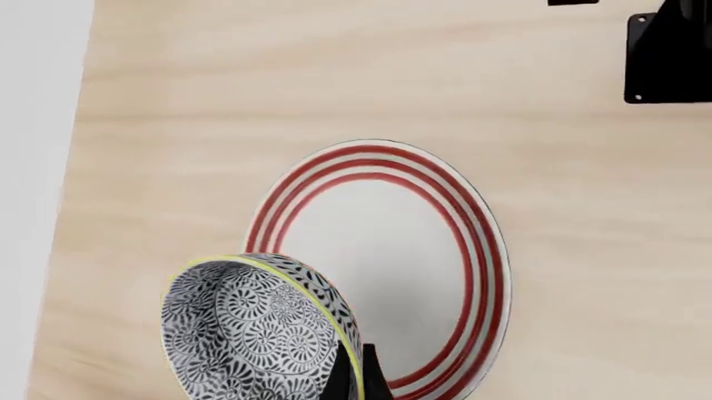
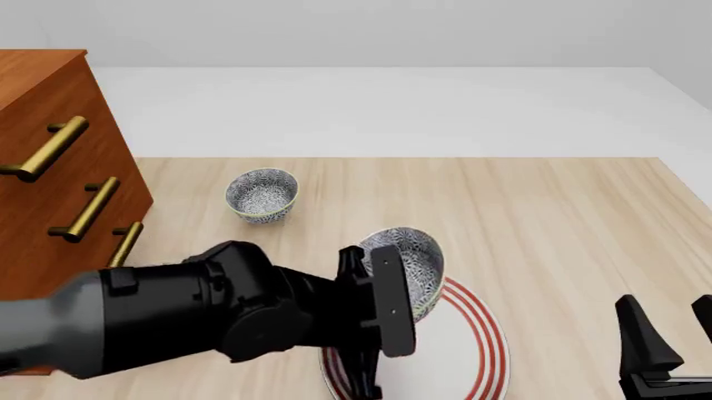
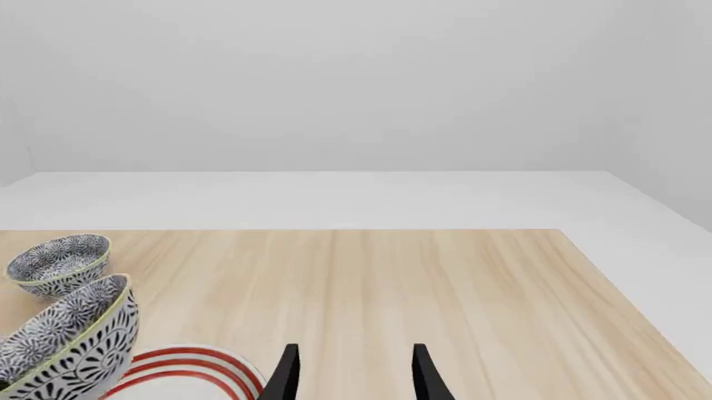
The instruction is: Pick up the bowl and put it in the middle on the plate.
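Observation:
My left gripper (image 1: 353, 368) is shut on the rim of the bowl (image 1: 250, 325), a small bowl with a dense floral pattern and a cream rim. It holds the bowl tilted on its side, above the far edge of the plate (image 1: 384, 258). In the front view the bowl (image 2: 409, 257) hangs over the white, red-ringed plate (image 2: 481, 350), with the left arm covering the plate's left part. My right gripper (image 2: 671, 323) stands open and empty at the front right, apart from the plate. The right wrist view shows the held bowl (image 3: 69, 343) above the plate's rim (image 3: 192, 365).
A second, identical-looking bowl (image 2: 262, 194) stands upright on the table further back left, and also shows in the right wrist view (image 3: 62, 260). A wooden dresser (image 2: 50, 175) with brass handles stands at the left edge. The table's far edge runs behind the bowls.

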